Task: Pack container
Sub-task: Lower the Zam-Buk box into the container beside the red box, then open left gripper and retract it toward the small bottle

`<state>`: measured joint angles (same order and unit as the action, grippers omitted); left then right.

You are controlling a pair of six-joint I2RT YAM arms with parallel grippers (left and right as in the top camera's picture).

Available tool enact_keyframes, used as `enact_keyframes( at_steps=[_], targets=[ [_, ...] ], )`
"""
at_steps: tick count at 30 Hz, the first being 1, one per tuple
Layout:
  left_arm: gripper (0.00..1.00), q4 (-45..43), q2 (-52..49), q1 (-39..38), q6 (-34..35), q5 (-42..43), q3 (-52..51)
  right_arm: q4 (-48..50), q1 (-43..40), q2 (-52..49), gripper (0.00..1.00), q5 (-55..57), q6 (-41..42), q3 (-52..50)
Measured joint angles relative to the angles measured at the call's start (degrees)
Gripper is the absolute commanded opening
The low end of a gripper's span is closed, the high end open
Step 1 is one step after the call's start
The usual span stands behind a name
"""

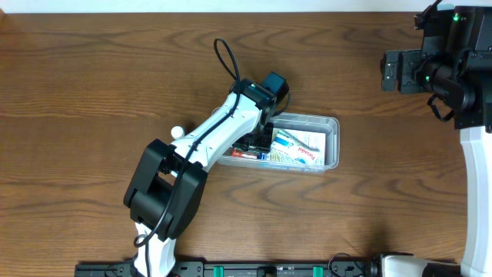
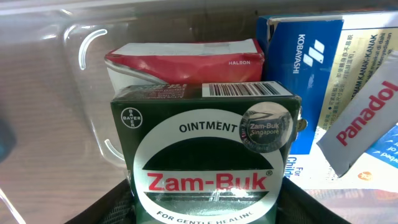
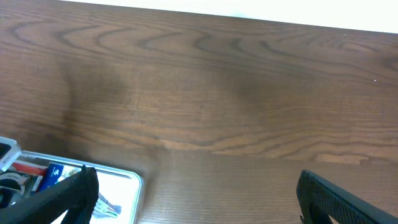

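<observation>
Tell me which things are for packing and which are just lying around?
For packing: clear container, Zam-Buk ointment box being let go by the left gripper, red Haleon box, blue Kobayashi box, Panadol box.
Lying about: small white round thing on the wooden table.

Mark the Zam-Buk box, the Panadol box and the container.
Zam-Buk box [image 2: 208, 180]: left wrist view, front label.
Panadol box [image 2: 367, 118]: left wrist view, red lettering.
container [image 1: 337, 142]: overhead view, right rim.
</observation>
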<state>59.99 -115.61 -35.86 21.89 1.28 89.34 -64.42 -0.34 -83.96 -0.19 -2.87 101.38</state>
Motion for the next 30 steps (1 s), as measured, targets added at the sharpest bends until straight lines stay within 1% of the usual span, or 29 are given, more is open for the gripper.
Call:
enact_keyframes(
  at_steps=[3,12,16,20,23,28,30],
  targets=[
    [0.82,0.0,0.0,0.0,0.2,0.0,0.0,0.0,0.0,0.0,0.99,0.0,0.0,0.0],
    [0.83,0.2,0.0,0.0,0.2,1.3,0.0,0.0,0.0,0.0,0.99,0.0,0.0,0.0],
    [0.83,2.3,0.0,0.0,0.2,1.5,0.9,0.0,0.0,0.0,0.99,0.0,0.0,0.0],
    [0.89,4.6,0.5,0.0,0.0,1.6,4.3,0.0,0.0,0.0,0.99,0.0,0.0,0.0],
    [0.90,5.9,2.8,0.0,-0.7,1.7,6.6,0.0,0.0,0.0,0.99,0.0,0.0,0.0],
    [0.94,7.1,9.8,0.1,-2.7,1.7,8.6,0.0,0.0,0.0,0.99,0.0,0.0,0.0],
    [0.94,9.0,12.6,0.5,-3.4,1.0,8.9,0.0,0.0,0.0,0.99,0.0,0.0,0.0]
  ],
)
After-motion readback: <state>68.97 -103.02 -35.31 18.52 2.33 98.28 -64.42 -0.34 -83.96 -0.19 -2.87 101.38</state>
